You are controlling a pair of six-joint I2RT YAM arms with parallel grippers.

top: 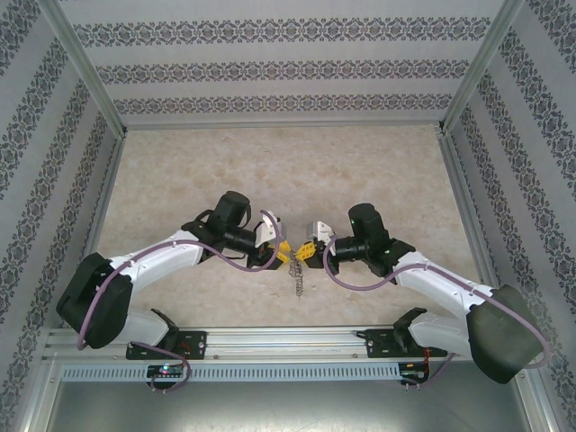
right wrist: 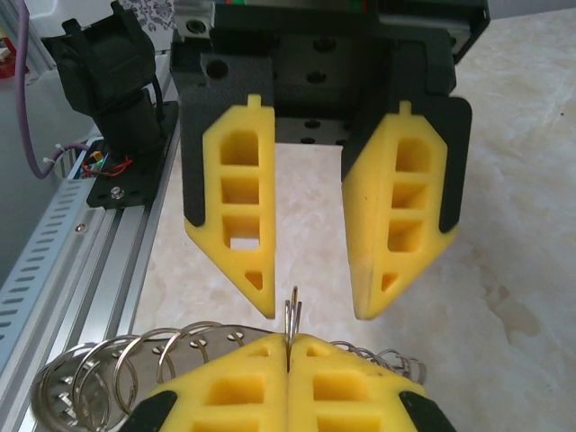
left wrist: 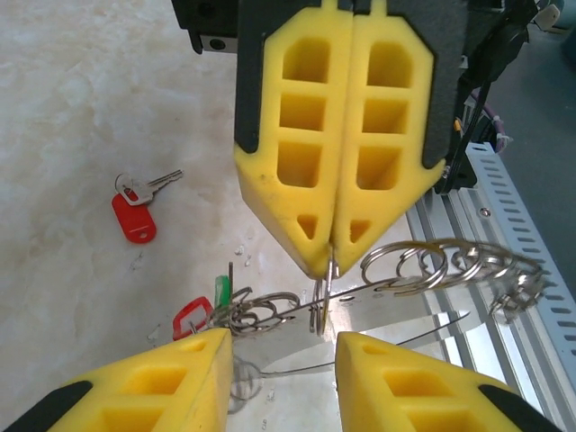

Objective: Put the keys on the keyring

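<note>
The keyring [left wrist: 387, 286] is a thin wire hoop strung with many small silvery split rings [left wrist: 450, 261]; it hangs between the two grippers [top: 297, 277]. My right gripper [left wrist: 329, 263] is shut on one small split ring [right wrist: 292, 313] that stands upright between its fingertips [right wrist: 288, 342]. My left gripper [left wrist: 281, 346] faces it and is open, its fingers [right wrist: 238, 216] on either side of that ring without touching it. A green key head [left wrist: 222, 290] and a red one [left wrist: 191, 317] sit among the rings at the hoop's left end. A second red key [left wrist: 135, 214] lies loose on the table.
The marble-patterned table [top: 270, 162] is walled by patterned panels on three sides. A slotted aluminium rail [left wrist: 508, 234] runs along the near edge beside the grippers [right wrist: 72, 261], with the arm bases mounted on it [top: 171, 342].
</note>
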